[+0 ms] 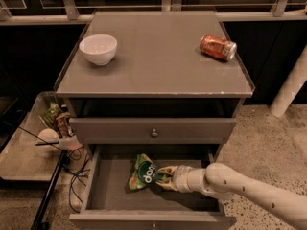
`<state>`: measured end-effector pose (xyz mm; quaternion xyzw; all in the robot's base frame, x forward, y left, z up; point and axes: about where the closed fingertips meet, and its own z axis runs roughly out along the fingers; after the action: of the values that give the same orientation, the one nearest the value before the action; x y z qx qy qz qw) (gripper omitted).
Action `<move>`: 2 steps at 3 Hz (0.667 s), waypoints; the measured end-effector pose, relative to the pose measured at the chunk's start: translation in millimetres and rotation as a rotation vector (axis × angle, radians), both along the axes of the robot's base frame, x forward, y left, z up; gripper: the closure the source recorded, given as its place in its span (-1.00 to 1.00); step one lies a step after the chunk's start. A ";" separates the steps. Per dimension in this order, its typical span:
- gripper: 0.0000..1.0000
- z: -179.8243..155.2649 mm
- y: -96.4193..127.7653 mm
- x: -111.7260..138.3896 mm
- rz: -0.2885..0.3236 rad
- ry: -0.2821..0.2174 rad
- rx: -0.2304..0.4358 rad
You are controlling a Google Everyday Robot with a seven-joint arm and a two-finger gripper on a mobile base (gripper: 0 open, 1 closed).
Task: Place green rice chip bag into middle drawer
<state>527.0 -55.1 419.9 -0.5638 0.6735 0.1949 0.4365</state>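
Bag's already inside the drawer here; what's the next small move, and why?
Probably open the end effector and release: it grips the green rice chip bag by one edge, low over the floor of the middle drawer, well inside its walls.

Green rice chip bag (142, 172): light green shiny pkt, dark green round logo w/ white lettering, orange-red patches nr edges. Seen tilted, logo side up, crumpled. Located inside middle drawer (112, 193), approx centre of floor, apart from both side walls. Floor contact can't be confirmed. Bag's right edge is clamped by gripper (162, 176), which is inside drawer on right side. Drawer: wide shallow grey box, plain grey floor + side walls, pulled fully open.
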 end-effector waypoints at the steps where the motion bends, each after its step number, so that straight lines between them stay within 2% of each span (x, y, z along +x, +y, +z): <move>1: 1.00 -18.6 -1.7 3.4 -0.007 0.006 -0.002; 2: 0.65 -19.2 -1.5 3.4 -0.008 0.006 -0.001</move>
<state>530.4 -56.5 400.7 -0.5608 0.6772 0.1946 0.4348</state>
